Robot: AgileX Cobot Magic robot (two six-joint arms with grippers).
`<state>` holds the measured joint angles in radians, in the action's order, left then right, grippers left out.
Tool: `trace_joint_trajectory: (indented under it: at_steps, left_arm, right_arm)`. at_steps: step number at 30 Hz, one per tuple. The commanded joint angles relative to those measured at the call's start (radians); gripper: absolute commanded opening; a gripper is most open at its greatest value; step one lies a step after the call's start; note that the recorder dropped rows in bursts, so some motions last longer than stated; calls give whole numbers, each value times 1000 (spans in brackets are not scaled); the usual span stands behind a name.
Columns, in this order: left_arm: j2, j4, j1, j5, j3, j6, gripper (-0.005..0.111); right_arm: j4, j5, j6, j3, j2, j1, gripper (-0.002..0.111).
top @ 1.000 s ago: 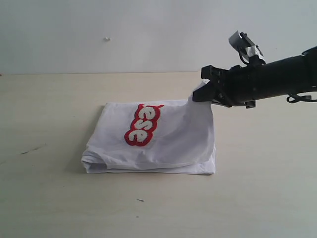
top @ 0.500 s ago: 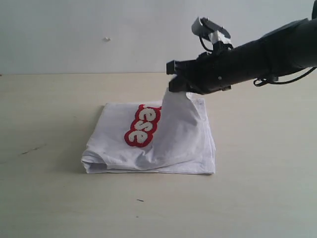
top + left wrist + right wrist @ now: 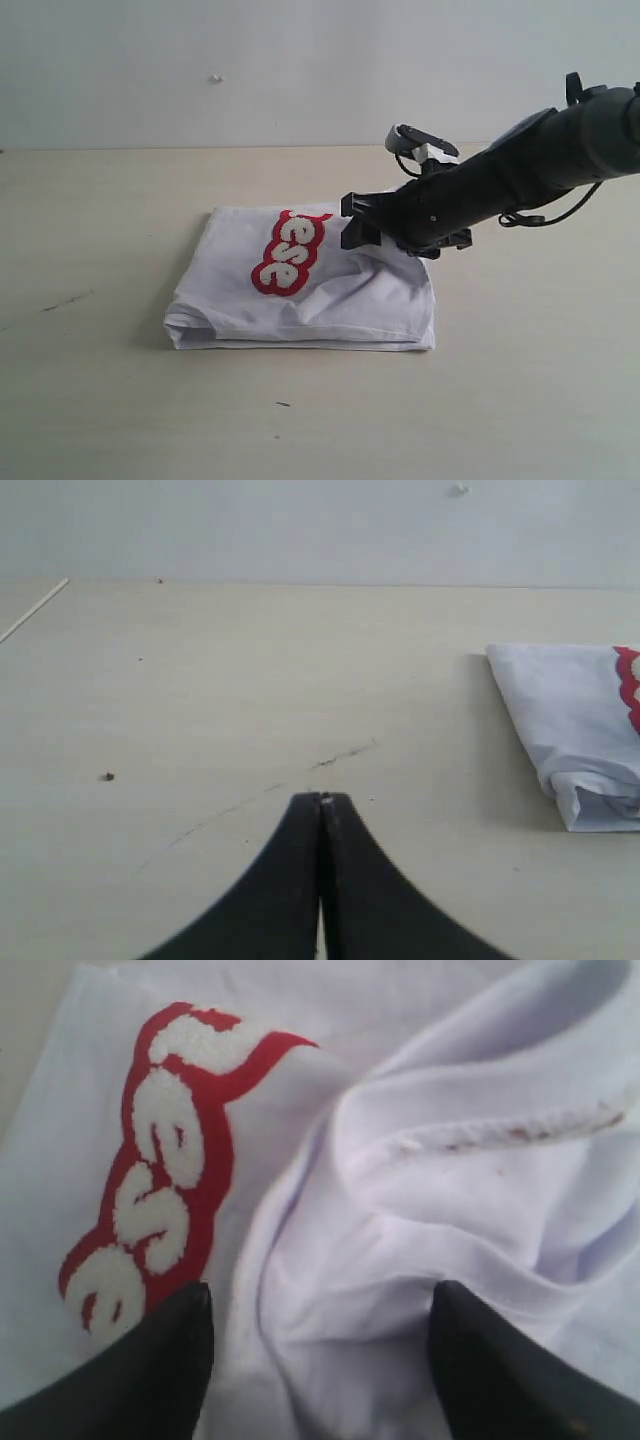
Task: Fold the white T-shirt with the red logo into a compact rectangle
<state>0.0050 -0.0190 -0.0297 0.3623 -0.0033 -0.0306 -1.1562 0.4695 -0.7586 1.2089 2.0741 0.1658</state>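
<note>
**R gripper open over the folded tee, L gripper shut off to the side**

The white T-shirt [image 3: 350, 300] lies on the table [image 3: 100, 400], folded to a rough rectangle w/ several layers stacked at its near edge. The red logo [image 3: 288, 255] is on the top layer, facing up. Only the letters "ese" show; the rest is cut off at the shirt's far edge. Beside the logo, on the half of the shirt away from its thick rolled corner, the cloth is rumpled into a soft ridge, not flat.

R gripper [image 3: 352, 224] is low over the shirt, just beside the logo, at that ridge. Its arm reaches in across the shirt's rumpled half. In the right wrist view the two fingers [image 3: 150, 1370] stand wide apart. The ridge of cloth and a stitched hem lie between and beyond them. Nothing looks pinched. Whether the tips touch the cloth, I cannot tell.

L gripper [image 3: 322, 805] does not show in the exterior view. In the left wrist view its fingers are pressed together, no gap, nothing between them. It is over bare table, well apart from the shirt, on the side of the thick rolled corner. A thin dark scratch [image 3: 345, 752] on the table lies just ahead of its tips, also apart from the shirt.

Behind the shirt is a plain pale wall [image 3: 300, 70].
</note>
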Motion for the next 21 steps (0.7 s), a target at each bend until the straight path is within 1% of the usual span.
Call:
trace_joint_trajectory:
  at_steps: [1, 7, 12, 14, 15, 18, 19, 21]
  left_arm:
    - [-5, 3, 3, -9, 3, 5, 0]
    - [-5, 3, 3, -9, 3, 5, 0]
    - [-5, 3, 3, -9, 3, 5, 0]
    - [-5, 3, 3, -9, 3, 5, 0]
    - [-5, 3, 3, -9, 3, 5, 0]
    - [-5, 3, 3, -9, 3, 5, 0]
    - [-5, 3, 3, -9, 3, 5, 0]
    - [-5, 3, 3, -9, 3, 5, 0]
  right_arm:
    - [102, 57, 56, 49, -40, 0, 61]
    - [351, 47, 255, 76, -117, 0, 61]
    - [610, 56, 490, 76, -148, 0, 59]
    - [654, 75, 524, 76, -154, 0, 49]
    - [660, 89, 522, 76, -155, 0, 39]
    - [667, 103, 454, 74, -153, 16, 3]
    - [685, 103, 448, 74, -151, 20, 0]
    - [715, 103, 460, 72, -136, 19, 0]
